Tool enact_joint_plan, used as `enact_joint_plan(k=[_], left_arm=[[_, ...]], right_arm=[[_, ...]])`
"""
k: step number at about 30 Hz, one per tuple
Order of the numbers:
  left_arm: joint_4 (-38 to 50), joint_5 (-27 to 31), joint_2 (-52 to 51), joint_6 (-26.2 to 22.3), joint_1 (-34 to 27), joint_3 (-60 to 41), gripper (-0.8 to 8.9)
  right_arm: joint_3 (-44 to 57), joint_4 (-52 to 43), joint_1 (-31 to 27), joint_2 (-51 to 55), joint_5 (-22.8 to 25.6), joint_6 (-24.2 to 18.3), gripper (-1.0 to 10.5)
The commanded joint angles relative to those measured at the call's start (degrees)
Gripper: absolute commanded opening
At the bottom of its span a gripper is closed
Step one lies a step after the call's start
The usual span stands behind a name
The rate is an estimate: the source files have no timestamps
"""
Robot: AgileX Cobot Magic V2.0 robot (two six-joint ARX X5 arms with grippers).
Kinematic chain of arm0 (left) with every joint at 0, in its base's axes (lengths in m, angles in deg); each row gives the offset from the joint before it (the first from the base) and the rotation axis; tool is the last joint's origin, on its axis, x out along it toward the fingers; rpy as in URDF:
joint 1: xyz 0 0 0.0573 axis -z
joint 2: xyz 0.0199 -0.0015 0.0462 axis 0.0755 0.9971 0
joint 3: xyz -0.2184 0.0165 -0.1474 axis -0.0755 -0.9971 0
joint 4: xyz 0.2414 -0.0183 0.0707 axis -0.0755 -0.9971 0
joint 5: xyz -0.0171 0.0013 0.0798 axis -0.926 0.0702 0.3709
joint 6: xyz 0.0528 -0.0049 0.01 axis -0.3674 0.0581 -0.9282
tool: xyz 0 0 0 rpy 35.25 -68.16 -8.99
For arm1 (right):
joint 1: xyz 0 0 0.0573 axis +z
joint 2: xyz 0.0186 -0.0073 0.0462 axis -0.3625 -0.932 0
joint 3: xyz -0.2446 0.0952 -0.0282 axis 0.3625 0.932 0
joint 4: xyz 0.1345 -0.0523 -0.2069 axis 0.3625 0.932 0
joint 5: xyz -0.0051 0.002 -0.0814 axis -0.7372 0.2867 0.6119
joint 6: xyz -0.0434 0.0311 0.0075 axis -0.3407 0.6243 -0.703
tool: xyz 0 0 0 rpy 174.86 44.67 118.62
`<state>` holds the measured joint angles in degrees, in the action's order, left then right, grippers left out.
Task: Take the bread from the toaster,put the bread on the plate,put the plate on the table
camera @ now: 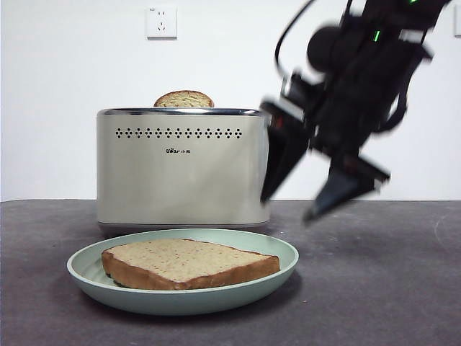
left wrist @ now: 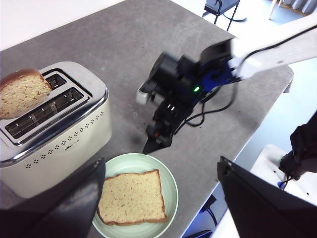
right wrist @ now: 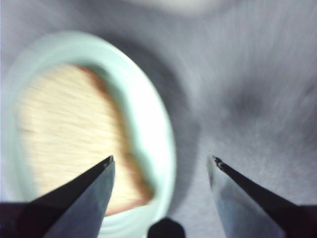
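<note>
The right gripper's (camera: 287, 205) fingers (camera: 277, 162) stand spread apart with nothing between them, hanging tilted above the table (camera: 389, 274), just beside the toaster's (camera: 181, 169) end and over the far rim of the plate (camera: 184, 297). The left gripper's (left wrist: 161, 191) fingers (left wrist: 74, 203) are likewise parted and bare, held high above the scene. Nearest the front camera, the mint-green plate rests on the dark grey table, and the bread (camera: 189, 263) lies flat in it, crust edge outward. Just behind the plate stands the cream toaster, upright. A second slice (camera: 184, 99) pokes its domed top from the toaster's slot. Farther back, a wall socket (camera: 161, 22) sits on the white wall.
</note>
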<state>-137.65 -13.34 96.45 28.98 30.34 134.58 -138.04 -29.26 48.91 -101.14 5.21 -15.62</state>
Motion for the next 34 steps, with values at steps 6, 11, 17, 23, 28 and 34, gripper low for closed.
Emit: enact_joint_plan(k=[6,11,17,23,28,34], left_arm=[[2.0,7.6,2.6,-2.9,0.2,0.0,3.77],[0.0,7.6,4.7,-4.1,0.1,0.0,3.77],[0.0,7.4,6.8,-4.3,0.1,0.0,3.74],[0.4,7.4,7.5,-5.9,0.1,0.0,0.03],[0.3,7.3,7.5,-7.0,0.1,0.0,-0.08],[0.5,7.3,7.5,-7.0,0.1,0.0,-0.08]], right_arm=[[-0.6,0.8,0.1,19.6,-0.1,0.2,3.1],[-1.3,3.7,0.1,33.3,0.0,0.2,3.1],[-1.4,7.1,0.1,43.8,3.8,0.4,2.1],[-1.4,11.2,0.1,46.0,4.7,-0.7,-0.2],[-1.4,11.8,0.1,45.4,4.5,-0.9,-0.1],[-1.4,11.8,0.1,45.1,4.5,-0.9,-0.1]])
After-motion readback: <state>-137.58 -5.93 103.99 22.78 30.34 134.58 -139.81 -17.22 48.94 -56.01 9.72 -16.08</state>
